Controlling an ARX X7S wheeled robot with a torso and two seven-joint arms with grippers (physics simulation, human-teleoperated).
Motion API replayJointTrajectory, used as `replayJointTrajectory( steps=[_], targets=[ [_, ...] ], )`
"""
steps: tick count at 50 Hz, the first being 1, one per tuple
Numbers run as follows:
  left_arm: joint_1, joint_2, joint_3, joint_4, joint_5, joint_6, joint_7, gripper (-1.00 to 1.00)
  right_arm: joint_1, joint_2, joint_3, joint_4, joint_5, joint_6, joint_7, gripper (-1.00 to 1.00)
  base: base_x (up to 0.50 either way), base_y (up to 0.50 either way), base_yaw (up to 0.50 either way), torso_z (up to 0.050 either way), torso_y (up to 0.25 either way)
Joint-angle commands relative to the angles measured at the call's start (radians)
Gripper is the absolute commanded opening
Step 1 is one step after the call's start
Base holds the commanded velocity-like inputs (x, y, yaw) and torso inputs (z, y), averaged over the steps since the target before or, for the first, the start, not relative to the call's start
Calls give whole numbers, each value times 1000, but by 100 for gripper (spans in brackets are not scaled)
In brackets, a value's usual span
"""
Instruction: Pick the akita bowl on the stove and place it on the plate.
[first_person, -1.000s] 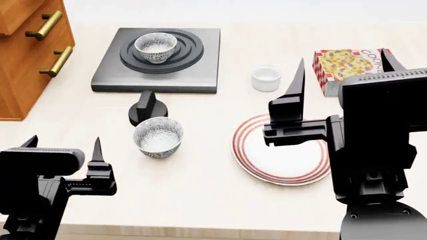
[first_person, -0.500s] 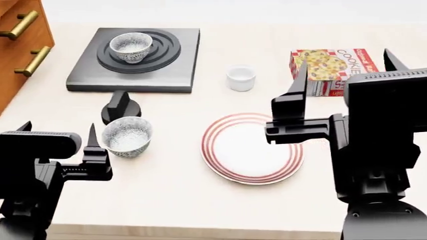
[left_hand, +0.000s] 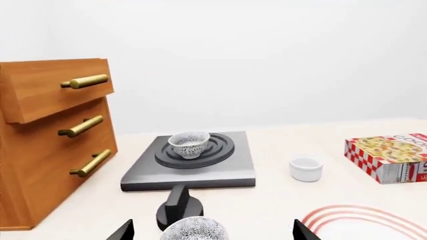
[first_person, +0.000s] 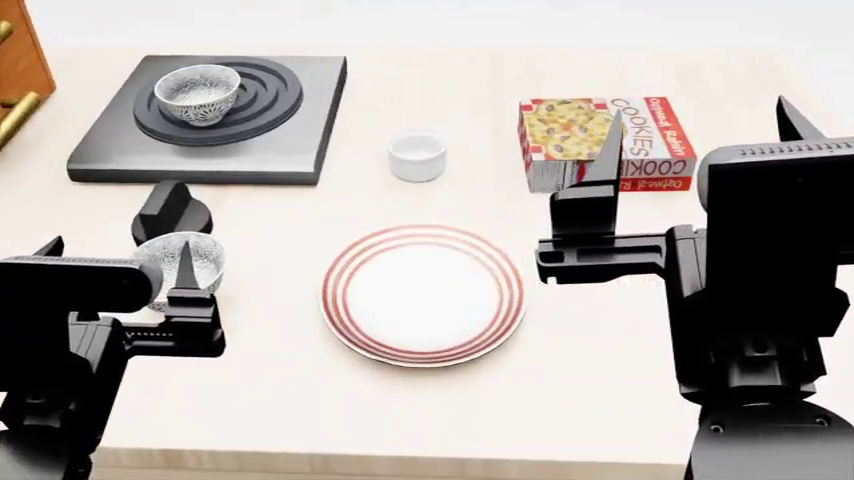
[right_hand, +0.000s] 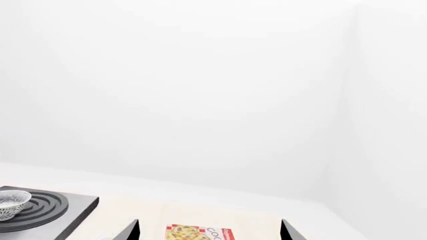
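The akita bowl (first_person: 198, 93) stands upright on the ring burner of the stove (first_person: 287, 130) at the far left; the left wrist view also has this bowl (left_hand: 189, 144) on the stove (left_hand: 233, 167). The red-striped plate (first_person: 424, 293) lies bare at the table's middle. My left gripper (first_person: 120, 262) hangs open near the front left, far short of the stove. A second speckled bowl (first_person: 167, 258) sits just beyond its fingertips, low between them (left_hand: 193, 231) in the wrist view. My right gripper (first_person: 697, 125) is open and holds nothing, to the right of the plate.
A small white cup (first_person: 416, 156) stands between the stove and a cookie box (first_person: 607, 140). The black stove knob (first_person: 171, 212) sits in front of the stove, next to the second bowl. A wooden drawer unit (left_hand: 53, 140) with brass handles flanks the stove's left.
The whole scene has slid left in the head view. The drawers are nearly out of frame, and the second bowl now lies behind my left fingers. Both grippers keep their pose.
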Motion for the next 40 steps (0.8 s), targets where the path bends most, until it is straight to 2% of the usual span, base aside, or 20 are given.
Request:
replayJointTrajectory(
  steps=[1, 23, 40],
  targets=[
    [-1, -7, 2, 4, -4, -3, -4, 100, -5, 0, -1, 6, 5, -11, 4, 100, 0, 0, 0, 0, 0],
    [-5, -13, 9, 1, -12, -2, -11, 100, 2, 8, -7, 1, 9, 1, 14, 100, 6, 0, 0, 0, 0],
    [-7, -18, 14, 4, -19, -1, -15, 100, 4, 8, -4, -5, 19, 6, 19, 100, 228, 0, 0, 0, 0]
  ],
)
